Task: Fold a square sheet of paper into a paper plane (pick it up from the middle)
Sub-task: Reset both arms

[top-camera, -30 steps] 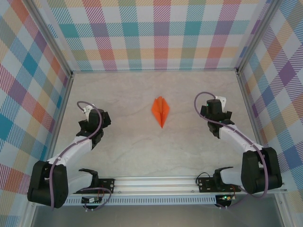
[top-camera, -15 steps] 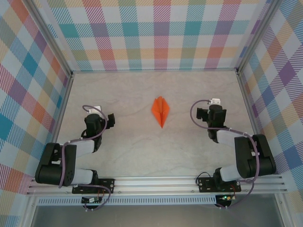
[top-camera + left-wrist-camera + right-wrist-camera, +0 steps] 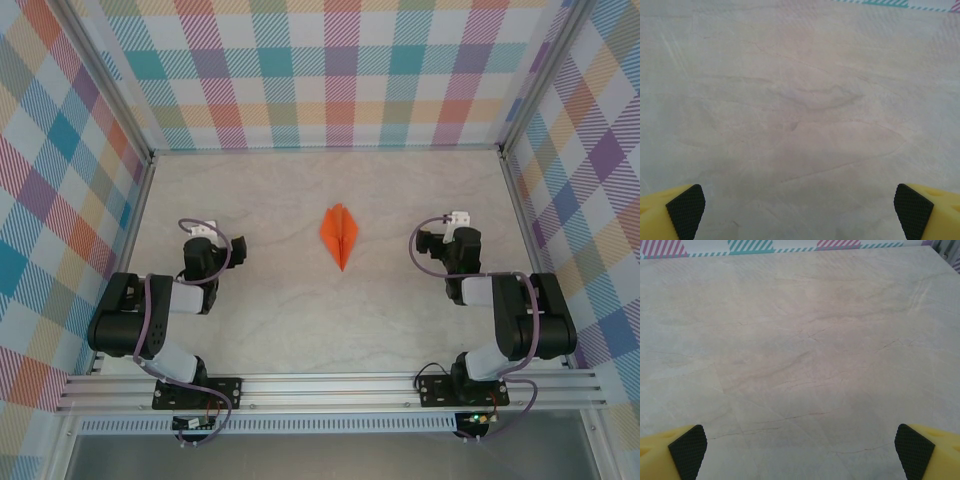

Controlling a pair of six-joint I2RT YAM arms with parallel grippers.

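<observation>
left gripper (image 3: 800,212): yellow fingers with black pads (image 3: 686,210) stood wide apart over the pale marble-patterned table (image 3: 800,100) | right gripper (image 3: 801,450): fingers likewise spread wide over the table | narrow dart-shaped bright orange paper plane (image 3: 340,236): lay flat between both grippers, well apart from each, sharp tip toward the arm bases

Marble table (image 3: 280,300) lay open ahead of the left gripper (image 3: 799,212) and right gripper (image 3: 800,452). The paper plane (image 3: 339,235) sat between them, well apart from each; checked walls (image 3: 340,80) stood beyond.
</observation>
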